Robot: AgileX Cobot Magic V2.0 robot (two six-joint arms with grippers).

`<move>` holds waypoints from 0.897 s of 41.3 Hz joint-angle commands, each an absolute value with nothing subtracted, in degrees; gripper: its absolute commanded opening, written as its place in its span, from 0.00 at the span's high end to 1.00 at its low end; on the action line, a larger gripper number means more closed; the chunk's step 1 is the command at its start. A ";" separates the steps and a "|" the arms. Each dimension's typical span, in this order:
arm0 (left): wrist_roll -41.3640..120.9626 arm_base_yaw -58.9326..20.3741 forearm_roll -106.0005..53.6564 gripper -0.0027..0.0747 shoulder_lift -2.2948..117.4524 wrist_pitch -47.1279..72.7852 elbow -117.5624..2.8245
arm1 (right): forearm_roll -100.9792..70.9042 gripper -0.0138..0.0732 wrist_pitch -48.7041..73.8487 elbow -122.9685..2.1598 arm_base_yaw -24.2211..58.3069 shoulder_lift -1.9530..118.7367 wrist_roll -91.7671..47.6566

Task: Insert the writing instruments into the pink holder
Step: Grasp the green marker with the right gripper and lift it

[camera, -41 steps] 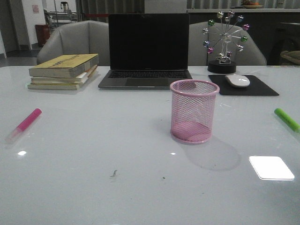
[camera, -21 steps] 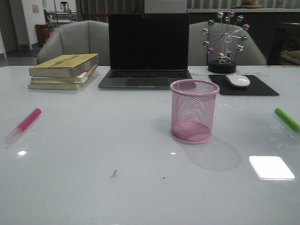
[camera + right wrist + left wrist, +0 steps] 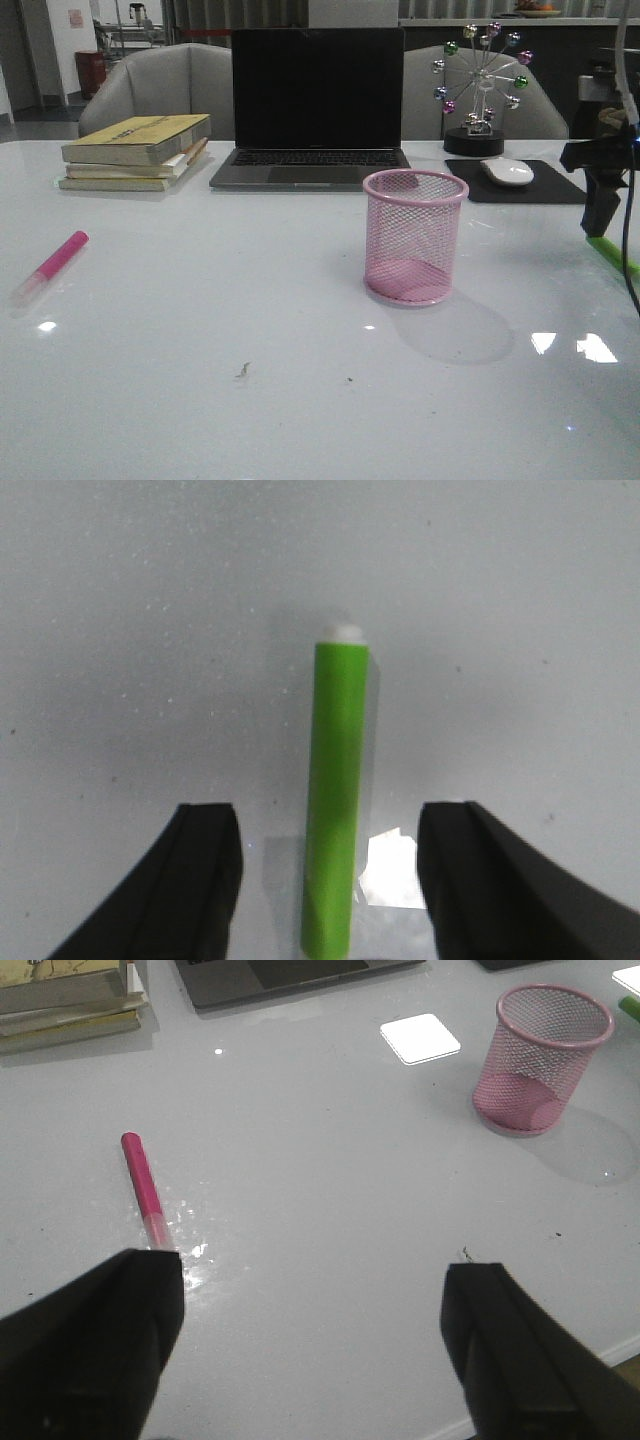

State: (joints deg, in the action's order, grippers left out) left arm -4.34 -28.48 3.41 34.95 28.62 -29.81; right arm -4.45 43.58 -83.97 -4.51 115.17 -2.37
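The pink mesh holder [image 3: 414, 236] stands upright and empty at the table's middle, also in the left wrist view [image 3: 541, 1058]. The magenta highlighter [image 3: 55, 262] lies at the left side of the table; the left wrist view shows it [image 3: 143, 1180] ahead of my open left gripper [image 3: 315, 1300], beside one finger. The green highlighter [image 3: 612, 255] lies at the right edge. My right gripper [image 3: 600, 205] hangs above it. In the right wrist view the green highlighter [image 3: 338, 780] lies between the fingers of the open right gripper [image 3: 330, 850], untouched.
A laptop [image 3: 312, 110], a stack of books [image 3: 135, 152], a mouse [image 3: 507, 171] on a black pad and a ball ornament [image 3: 480, 90] line the back of the table. Bright light reflections [image 3: 580, 345] sit at the front right.
My right arm has come into the front view at the right edge and now hangs over the green highlighter. The large bright reflection on the table has shrunk.
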 commanded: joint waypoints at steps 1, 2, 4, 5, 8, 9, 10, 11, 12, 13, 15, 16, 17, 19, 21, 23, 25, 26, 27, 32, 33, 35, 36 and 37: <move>-4.51 -28.99 3.11 0.21 35.32 24.11 -31.42 | -4.48 0.33 44.51 -89.61 -4.58 115.30 -3.55; -4.51 -28.99 3.11 0.21 35.32 24.11 -31.42 | -4.48 0.34 44.89 -90.61 -4.58 115.94 -3.62; -4.51 -28.99 3.11 0.21 35.32 24.11 -31.42 | -4.48 0.36 45.33 -92.02 -4.58 117.31 -3.62; -4.51 -28.99 3.11 0.21 35.32 24.11 -31.42 | -4.48 0.36 45.71 -92.93 -4.58 117.82 -3.62; -4.51 -28.99 3.11 0.21 35.32 24.11 -31.42 | -4.48 0.36 46.34 -94.79 -4.58 119.36 -3.62; -4.51 -28.99 3.11 0.21 35.32 24.11 -31.42 | -4.48 0.36 46.62 -95.59 -4.58 119.90 -3.62; -4.51 -28.99 3.11 0.21 35.32 24.11 -31.42 | -4.48 0.36 46.73 -96.04 -4.58 120.48 -3.62; -4.51 -28.99 3.11 0.21 35.32 24.11 -31.42 | -4.48 0.36 46.78 -96.56 -4.58 120.68 -3.62; -4.51 -28.99 3.11 0.21 35.32 24.11 -31.42 | -4.48 0.36 46.89 -97.13 -4.58 121.13 -3.62; -4.51 -28.99 3.11 0.21 35.32 24.11 -31.42 | -4.48 0.36 46.99 -97.57 -4.58 121.44 -3.62; -4.51 -28.99 3.11 0.21 35.32 24.11 -31.42 | -4.48 0.36 47.19 -98.40 -4.58 122.15 -3.62; -4.51 -28.99 3.11 0.21 35.32 24.11 -31.42 | -4.48 0.36 47.40 -98.79 -4.58 122.41 -3.62; -4.51 -28.99 3.11 0.21 35.32 24.11 -31.42 | -4.48 0.36 47.69 -99.17 -4.58 122.76 -3.62; -4.51 -28.99 3.11 0.21 35.32 24.11 -31.42 | -4.48 0.36 48.60 -100.10 -4.58 123.40 -3.62; -4.51 -28.99 3.11 0.21 35.32 24.11 -31.42 | -4.48 0.39 49.69 -100.74 -4.58 123.79 -3.62; -4.51 -28.99 3.11 0.21 35.32 24.11 -31.42 | -4.48 0.44 50.40 -101.03 -4.58 123.84 -3.62; -4.51 -28.99 3.11 0.21 35.32 24.11 -31.42 | -4.48 0.52 51.04 -101.24 -4.58 123.84 -3.62; -4.51 -28.99 3.11 0.21 35.32 24.11 -31.42 | -4.48 0.57 51.56 -101.53 -4.58 123.84 -3.62; -4.51 -28.99 3.11 0.21 35.32 24.11 -31.42 | -4.48 0.61 51.97 -101.63 -4.58 123.84 -3.62; -4.51 -28.99 3.11 0.21 35.32 24.11 -31.42 | -4.48 0.70 53.62 -102.49 -4.58 123.84 -3.62; -4.51 -28.99 3.11 0.21 35.32 24.11 -31.42 | -4.48 0.71 53.83 -102.57 -4.58 123.62 -3.62; -4.51 -28.99 3.11 0.21 35.32 24.11 -31.42 | -4.48 0.71 53.82 -102.40 -4.58 122.91 -3.62; -4.51 -28.99 3.11 0.21 35.32 24.11 -31.42 | -4.71 0.71 53.68 -102.26 -4.58 122.35 -3.62; -4.51 -28.99 3.11 0.21 35.32 24.11 -31.42 | -4.76 0.71 53.36 -102.06 -4.45 121.58 -3.62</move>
State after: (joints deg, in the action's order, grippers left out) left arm -4.34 -28.58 3.41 34.95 28.48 -29.81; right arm -4.45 53.89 -100.64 -4.51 127.10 -3.18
